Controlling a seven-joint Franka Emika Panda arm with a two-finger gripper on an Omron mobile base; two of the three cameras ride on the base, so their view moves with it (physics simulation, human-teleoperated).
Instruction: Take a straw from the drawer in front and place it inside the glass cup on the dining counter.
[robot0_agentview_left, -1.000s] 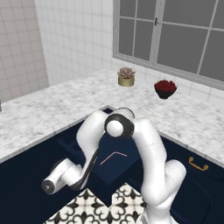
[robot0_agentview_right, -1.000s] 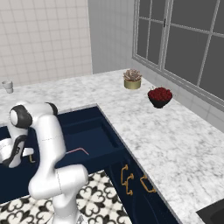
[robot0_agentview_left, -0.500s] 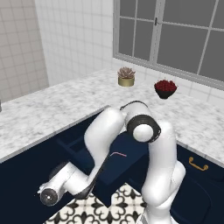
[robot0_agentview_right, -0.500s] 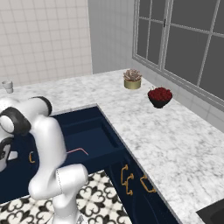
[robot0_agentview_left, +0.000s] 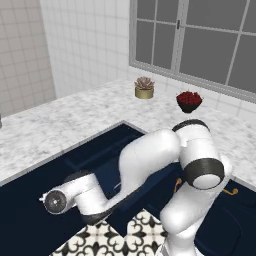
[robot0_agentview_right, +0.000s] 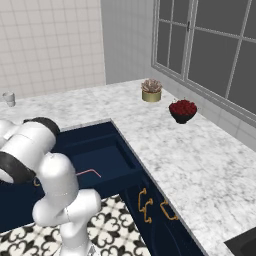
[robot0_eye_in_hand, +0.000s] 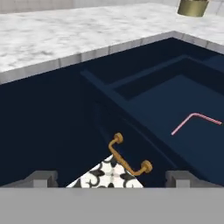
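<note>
Below the marble counter (robot0_eye_in_hand: 52, 35), the released claw (robot0_eye_in_hand: 111, 177) faces the drawer's handle (robot0_eye_in_hand: 129, 159); straw (robot0_eye_in_hand: 194, 122) seemingly flat inside.

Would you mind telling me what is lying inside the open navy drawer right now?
Inside the drawer lies one straw, pinkish and bent near one end, flat on the drawer floor. In the base views the arm covers part of the drawer, so that part cannot be checked there.

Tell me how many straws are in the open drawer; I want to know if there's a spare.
1. A single straw lies on the floor of the open drawer, also seen beside the arm in the right base view. The arm covers part of the drawer, so another could be hidden.
</note>
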